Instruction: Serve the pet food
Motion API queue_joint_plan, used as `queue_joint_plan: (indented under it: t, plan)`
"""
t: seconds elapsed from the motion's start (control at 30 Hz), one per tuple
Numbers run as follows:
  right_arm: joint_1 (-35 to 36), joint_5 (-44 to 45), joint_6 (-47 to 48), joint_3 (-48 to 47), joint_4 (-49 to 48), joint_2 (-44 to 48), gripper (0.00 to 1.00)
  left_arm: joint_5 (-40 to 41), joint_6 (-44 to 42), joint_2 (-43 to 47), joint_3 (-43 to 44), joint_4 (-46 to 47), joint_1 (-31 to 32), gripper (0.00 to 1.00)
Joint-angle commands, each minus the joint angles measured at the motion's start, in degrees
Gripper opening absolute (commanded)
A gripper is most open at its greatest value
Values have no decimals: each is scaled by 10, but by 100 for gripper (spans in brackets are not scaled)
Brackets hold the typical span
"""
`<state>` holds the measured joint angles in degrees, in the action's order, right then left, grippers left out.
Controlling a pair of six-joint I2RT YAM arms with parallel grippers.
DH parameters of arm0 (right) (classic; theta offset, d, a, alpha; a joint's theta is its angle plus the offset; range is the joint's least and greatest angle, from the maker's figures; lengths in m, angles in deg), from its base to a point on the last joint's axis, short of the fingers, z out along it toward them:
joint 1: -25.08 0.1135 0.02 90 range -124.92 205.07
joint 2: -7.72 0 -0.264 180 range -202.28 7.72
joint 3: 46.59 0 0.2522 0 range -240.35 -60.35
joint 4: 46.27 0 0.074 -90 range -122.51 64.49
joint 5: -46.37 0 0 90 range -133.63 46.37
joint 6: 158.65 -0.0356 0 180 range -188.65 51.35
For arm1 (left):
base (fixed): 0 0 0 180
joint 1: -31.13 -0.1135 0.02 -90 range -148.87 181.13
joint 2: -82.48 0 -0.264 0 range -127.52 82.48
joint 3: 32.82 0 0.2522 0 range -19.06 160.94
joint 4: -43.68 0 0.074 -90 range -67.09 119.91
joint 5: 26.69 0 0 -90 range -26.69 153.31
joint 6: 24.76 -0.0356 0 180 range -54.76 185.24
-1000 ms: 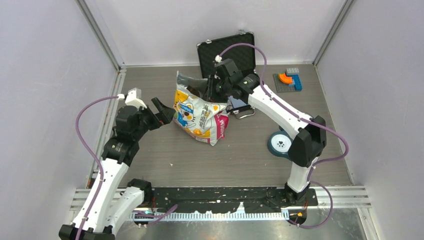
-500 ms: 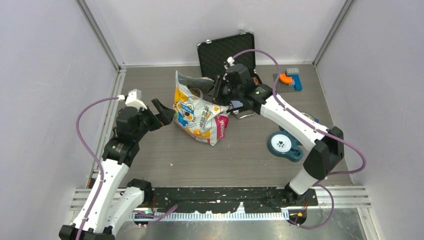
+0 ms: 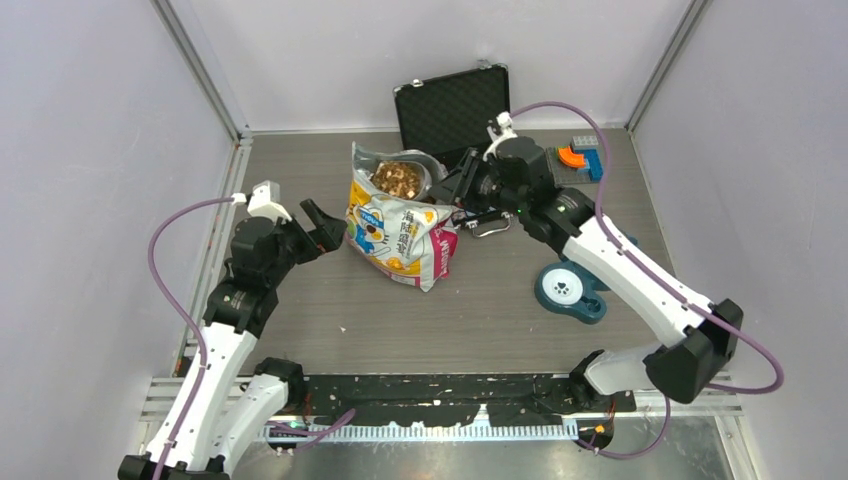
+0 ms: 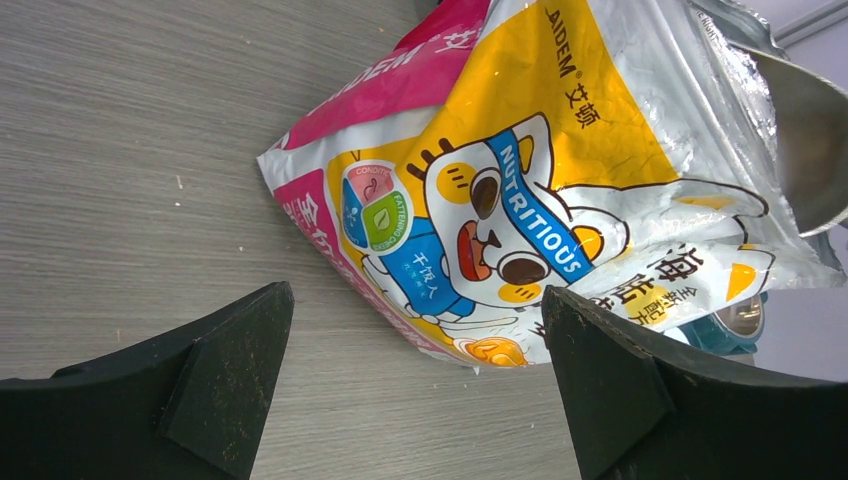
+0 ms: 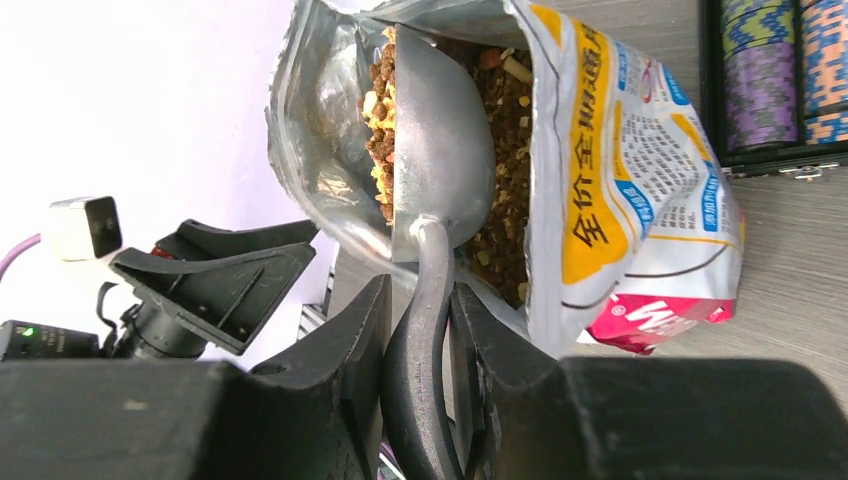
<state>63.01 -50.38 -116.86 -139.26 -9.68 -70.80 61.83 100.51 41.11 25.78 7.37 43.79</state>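
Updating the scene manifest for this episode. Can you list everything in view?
pet food bag: 1, white-yellow-pink with a cartoon cat, table centre, top open
pet food: loose heap, brown-tan, in the bag's mouth and on the scoop
scoop: 1, silver metal, in the bag's mouth
case: 1, black, open, far edge behind the bag
poker chips: rows, purple, green, orange-blue, inside the case
pet bowl: 1, teal with paw print, right of the bag
toy blocks: orange and blue on a grey plate, far right
table: 1, grey wood grain
left gripper: open, left of the bag
right gripper: shut on the scoop handle
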Motion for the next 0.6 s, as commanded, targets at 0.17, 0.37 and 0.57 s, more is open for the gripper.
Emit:
queue_joint_plan:
  t: [0.17, 0.37, 0.57]
  plan:
    - [-30, -5, -37, 62, -85, 89, 5, 31, -16, 1, -4, 24, -1, 99]
    - [-44, -8, -50, 89, -98, 104, 5, 28, -17, 3, -5, 26, -1, 99]
    - [-46, -9, -56, 83, -105, 89, 5, 17, -16, 1, -4, 29, -1, 99]
